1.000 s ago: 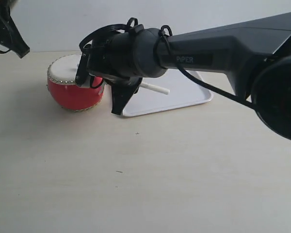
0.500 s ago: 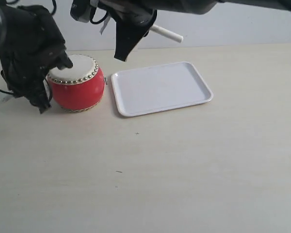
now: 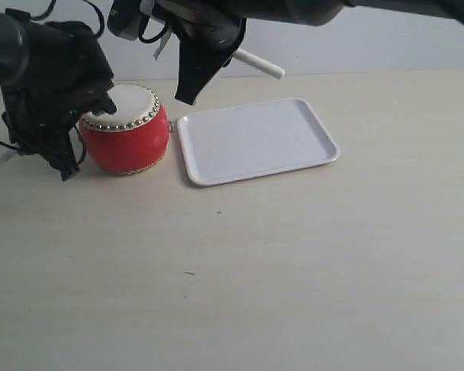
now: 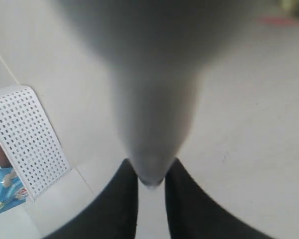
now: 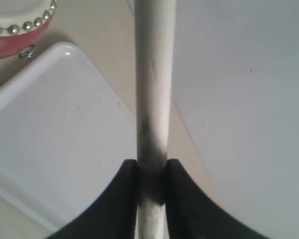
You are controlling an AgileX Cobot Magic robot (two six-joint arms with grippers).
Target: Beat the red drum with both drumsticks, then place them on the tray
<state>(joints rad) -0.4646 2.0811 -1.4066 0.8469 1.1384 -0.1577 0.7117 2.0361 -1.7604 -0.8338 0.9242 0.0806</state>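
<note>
A: Where are the sticks?
B: The right stick (image 5: 153, 74) is pinched between the right fingers (image 5: 128, 199), raised clear of the surface (image 3: 255, 294) near the tray (image 3: 255, 139). The left fingers (image 4: 120, 209) look closed on the left stick (image 4: 152, 124), only a blur up close; that arm hangs at the drum (image 3: 127, 143).
A: How will they handle?
B: Light, stiff, smooth wood, I'd judge, so the thin round shaft may swivel in a pinch. Best held near the butt end. The drum looks light and could skid when struck; a stick might roll on the tray
</note>
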